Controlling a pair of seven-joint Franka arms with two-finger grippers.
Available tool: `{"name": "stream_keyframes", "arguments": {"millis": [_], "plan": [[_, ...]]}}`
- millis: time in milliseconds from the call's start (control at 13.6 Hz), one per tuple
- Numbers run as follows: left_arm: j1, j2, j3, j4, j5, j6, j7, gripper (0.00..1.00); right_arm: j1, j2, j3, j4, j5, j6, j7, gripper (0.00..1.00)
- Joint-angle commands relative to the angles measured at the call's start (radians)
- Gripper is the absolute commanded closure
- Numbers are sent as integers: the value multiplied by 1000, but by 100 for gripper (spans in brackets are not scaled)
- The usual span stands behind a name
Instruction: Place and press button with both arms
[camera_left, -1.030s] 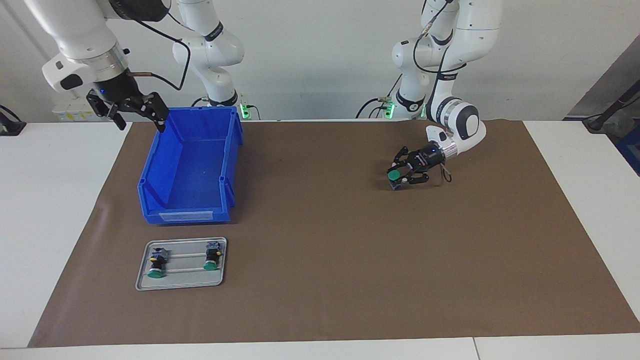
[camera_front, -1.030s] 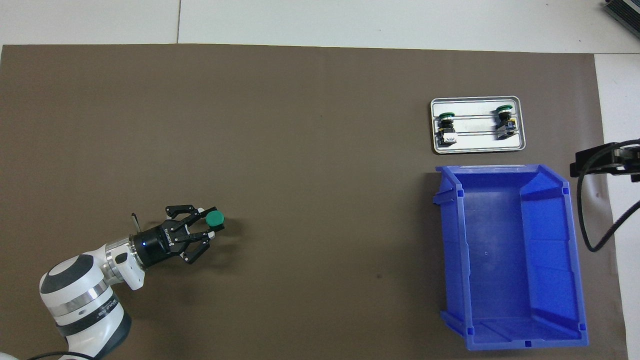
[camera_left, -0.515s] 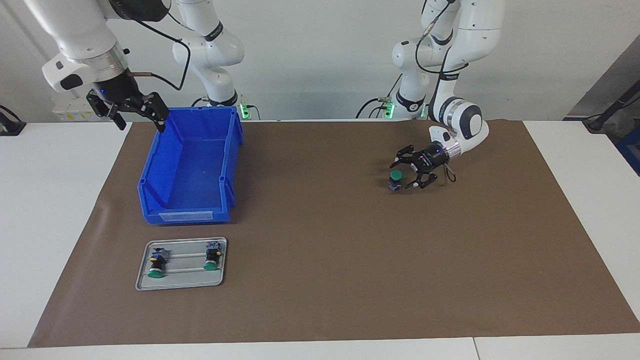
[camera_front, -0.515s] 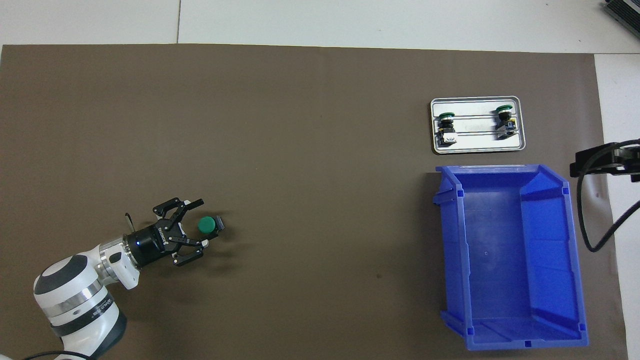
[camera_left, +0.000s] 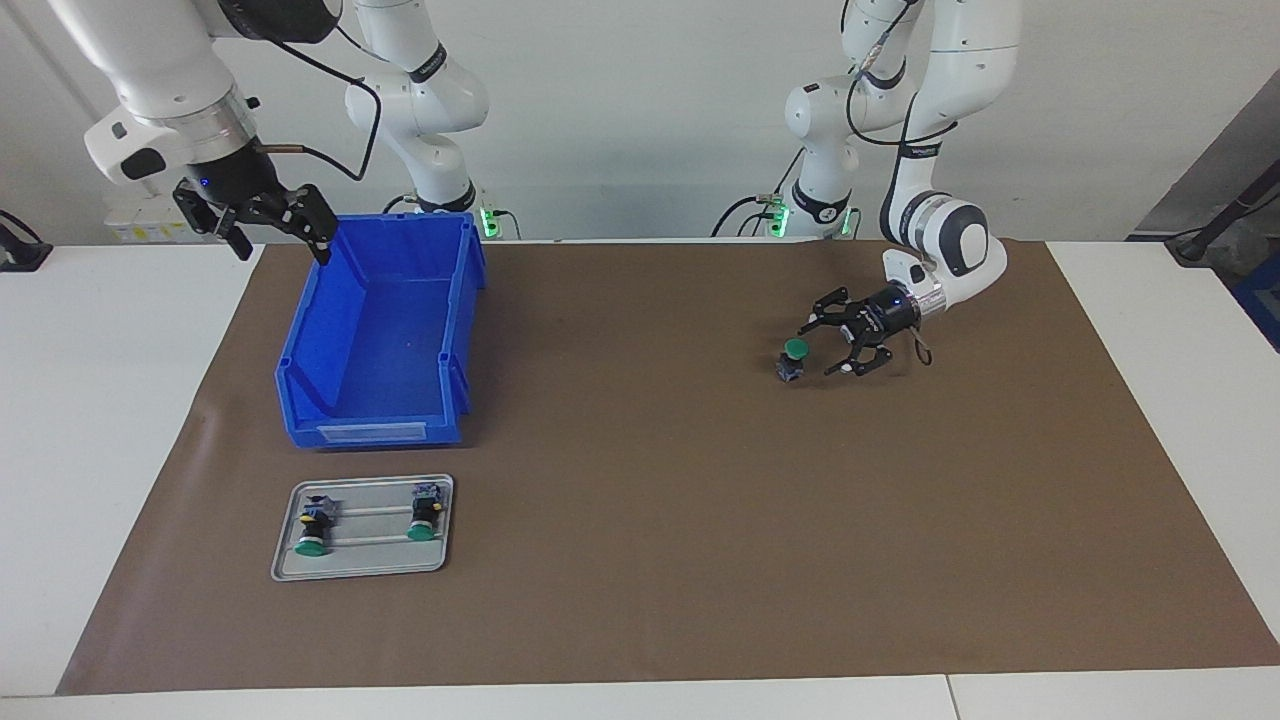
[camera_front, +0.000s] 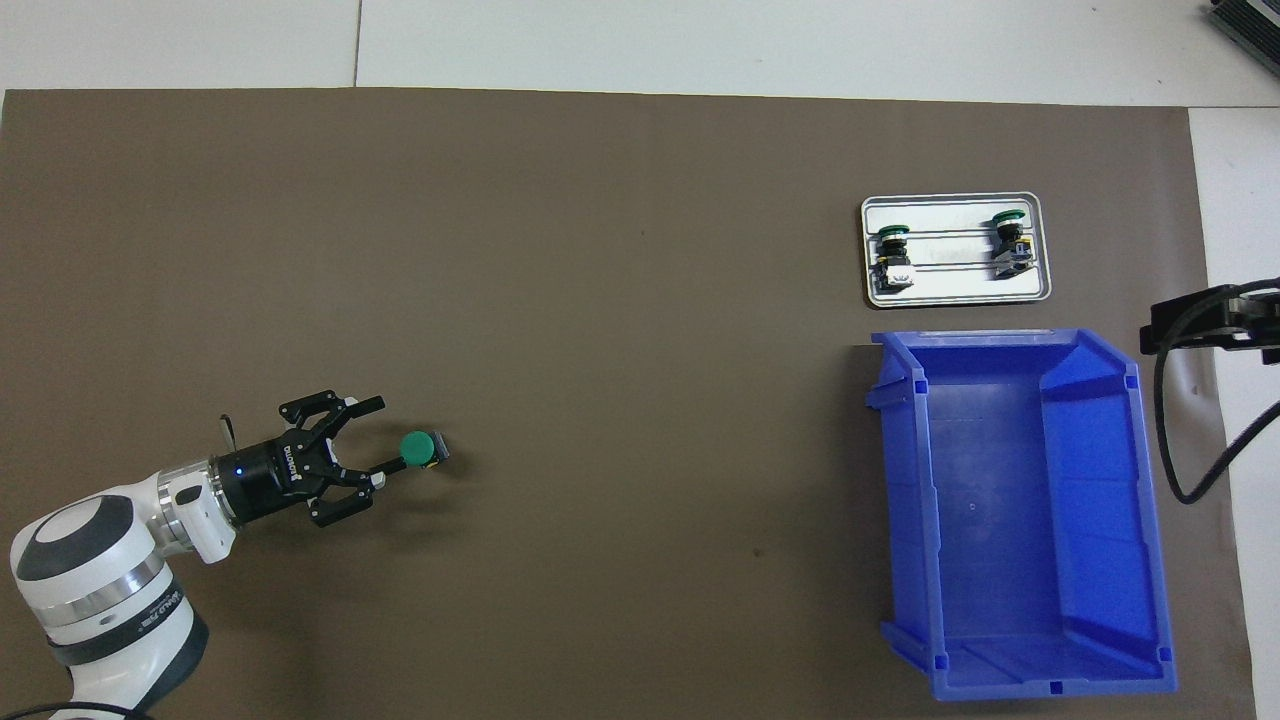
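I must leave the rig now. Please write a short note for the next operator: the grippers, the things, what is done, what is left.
Left gripper: open, low over the brown mat, beside the button, not holding it.
Right gripper: open, waiting raised by the blue bin at its corner.
Button: stands alone on the mat, green cap up, toward the left arm's end.
Two other buttons lie in the grey tray.
Done: placing. Left: pressing.
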Motion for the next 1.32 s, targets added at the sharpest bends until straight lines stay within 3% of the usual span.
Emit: {"name": "stream_keyframes", "arguments": {"millis": [0, 147, 221, 515, 589, 883, 1251], "plan": [[12, -103, -7, 35, 137, 46, -242, 17, 3, -3, -2, 4, -1, -4, 7, 0], [6, -140, -9, 67, 235, 49, -416, 24, 2, -3, -2, 4, -1, -4, 7, 0], [0, -149, -7, 87, 284, 50, -492, 34, 3, -3, -2, 4, -1, -4, 7, 0], [-8, -191, -21, 159, 537, 67, -782, 94, 2, -3, -2, 4, -1, -4, 7, 0], [-9, -195, -26, 172, 603, 67, -830, 100, 3, -3, -2, 4, -1, -4, 7, 0], [-15, -188, -33, 224, 755, 78, -942, 100, 2, -3, -2, 4, -1, -4, 7, 0], [-144, -172, -36, 294, 930, 159, -1223, 100, 2, -3, -2, 4, -1, -4, 7, 0]]}}
